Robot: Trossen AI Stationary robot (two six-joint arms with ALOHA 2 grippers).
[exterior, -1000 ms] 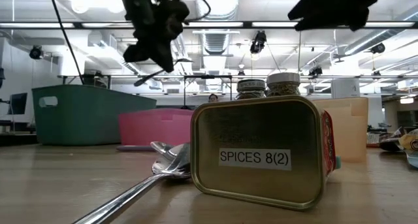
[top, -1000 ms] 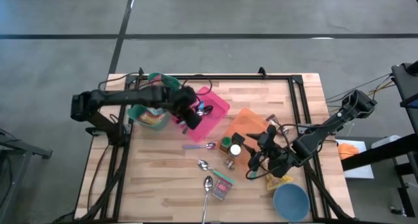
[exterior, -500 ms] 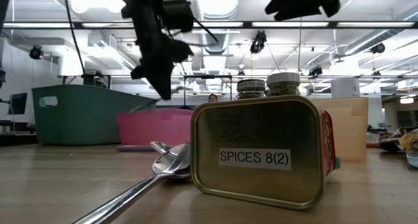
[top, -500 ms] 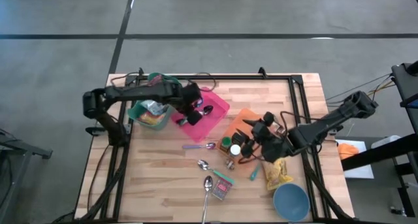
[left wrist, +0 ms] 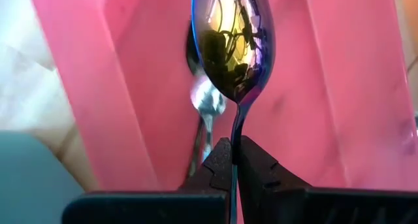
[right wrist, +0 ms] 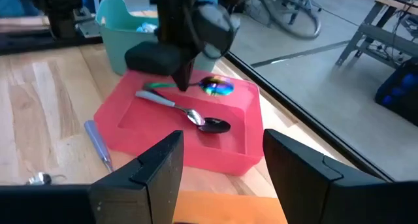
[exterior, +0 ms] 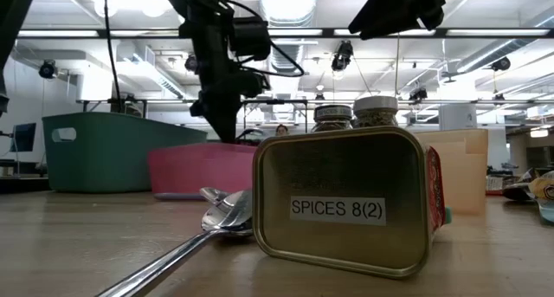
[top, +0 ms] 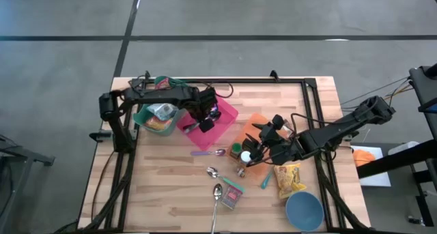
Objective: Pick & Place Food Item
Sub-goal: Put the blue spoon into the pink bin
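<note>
Wooden table [top: 171, 186] under bright ceiling lights, crowded with trays, cutlery and jars. Caught the left gripper [left wrist: 233, 152] just above the pink tray [top: 231, 111], fingers pinched tight on the thin handle of a rainbow spoon [left wrist: 232, 41], bowl end pointing away from the wrist. Found a second spoon [right wrist: 189, 114] lying flat inside that tray, right beneath the held one. Placed the right gripper [right wrist: 221, 160] over the orange tray [top: 263, 121], near the spice jars [top: 240, 152], fingers [right wrist: 160, 168] standing apart with nothing between them. Spotted the likeliest food item, a yellow snack bag [top: 289, 180], flat on the table between the right arm and the blue bowl [top: 304, 210], touched by neither gripper; noted more packets in the teal bin [top: 143, 118] beside the pink tray. Judged the food pick not yet begun, with cutlery rather than food in hand. Saw risks ahead: could drop the spoon onto the one below and send it clattering or bouncing over the low rim, given so narrow a pinch on a slick handle; could knock over the jars with the right arm on any reach back toward the bag; could also bring the two arms together, working so close.
</note>
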